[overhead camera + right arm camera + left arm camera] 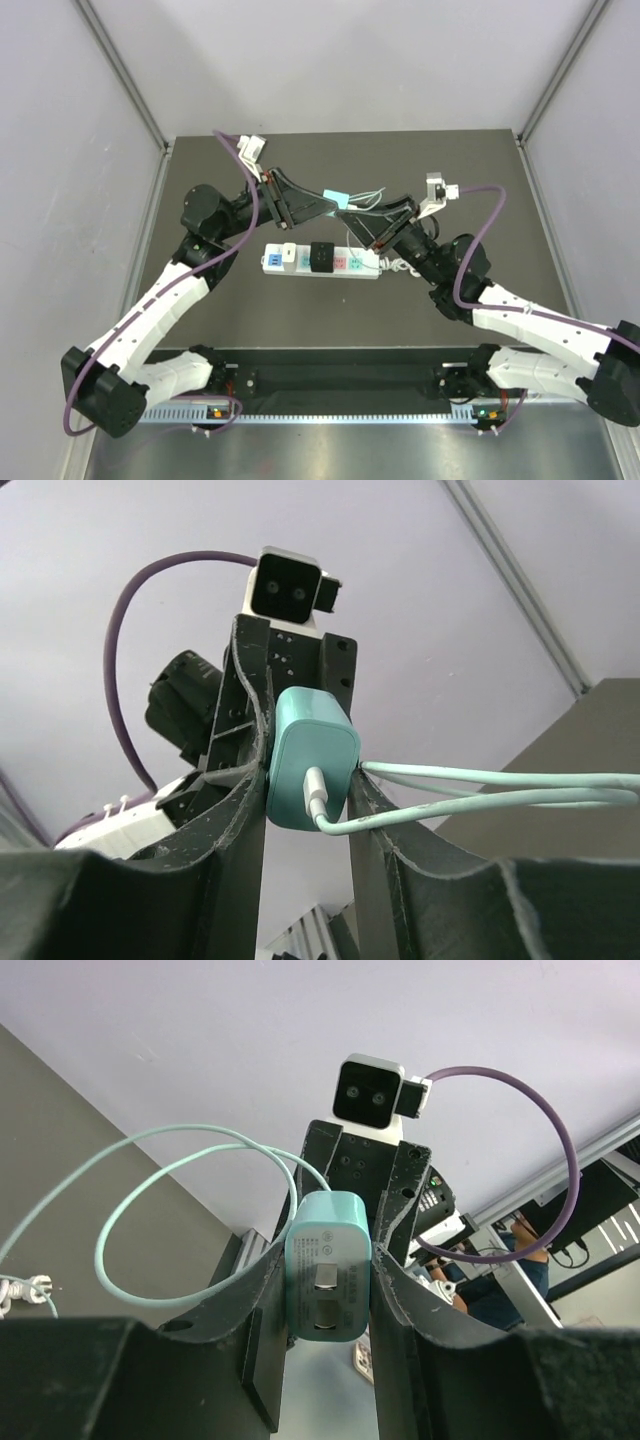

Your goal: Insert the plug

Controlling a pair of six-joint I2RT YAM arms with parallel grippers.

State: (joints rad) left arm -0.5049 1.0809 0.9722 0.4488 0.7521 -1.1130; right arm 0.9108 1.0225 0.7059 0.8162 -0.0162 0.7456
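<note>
desk (300, 315) dark grey, walls (330, 60) pale | power strip (320, 260) mid-frame | left end effector (335, 1240), right end effector (308, 770): both clamping plug (344, 201)

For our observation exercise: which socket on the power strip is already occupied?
The middle one on the white power strip: it alone holds a black adapter.
</note>
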